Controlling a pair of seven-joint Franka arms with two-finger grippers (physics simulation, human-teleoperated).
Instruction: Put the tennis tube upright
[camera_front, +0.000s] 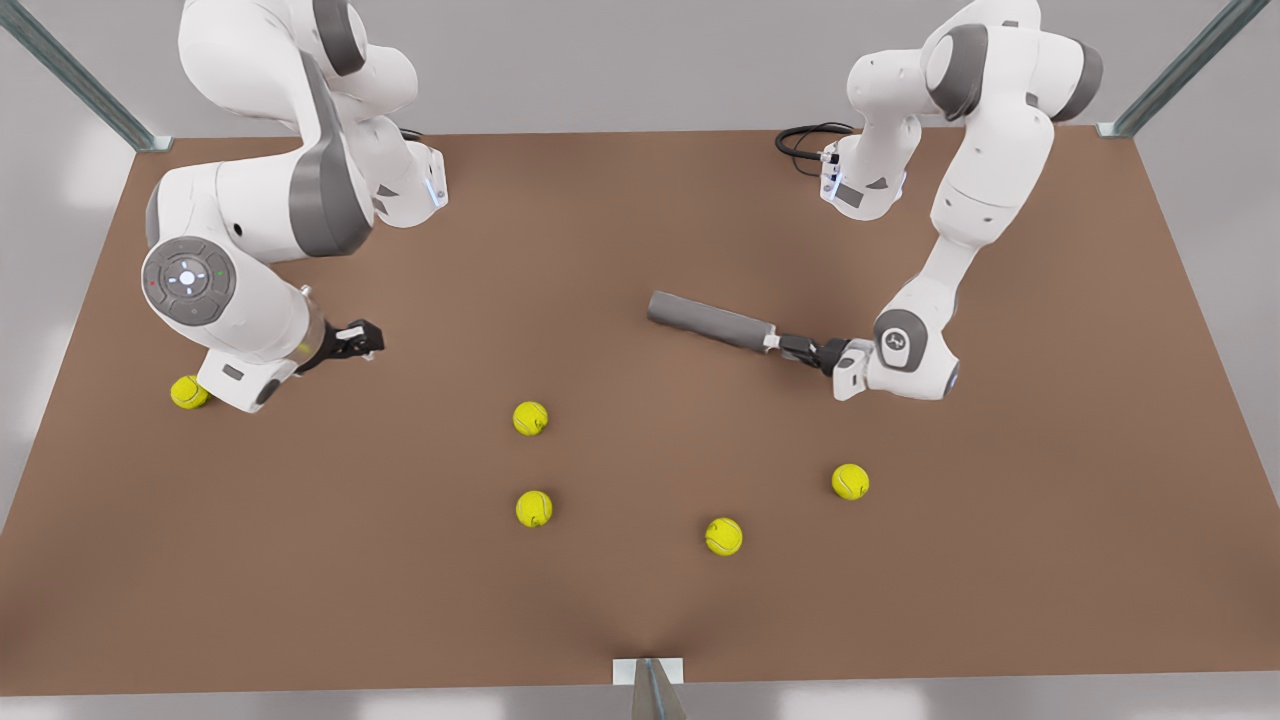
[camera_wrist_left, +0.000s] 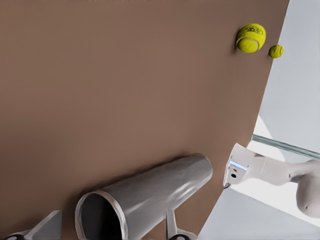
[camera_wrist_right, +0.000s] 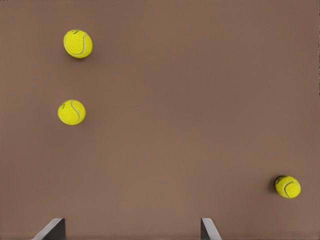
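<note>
Grey tube (camera_front: 710, 320) lying on the table (camera_front: 620, 600), I see its rim end between open fingers of left gripper (camera_front: 790, 345) | right gripper (camera_front: 362, 340) well apart from tube, fingers (camera_wrist_right: 50, 231) spread, empty | balls (camera_front: 530, 418) near tube

Brown table (camera_front: 620, 200), five balls (camera_front: 530, 418)
</note>
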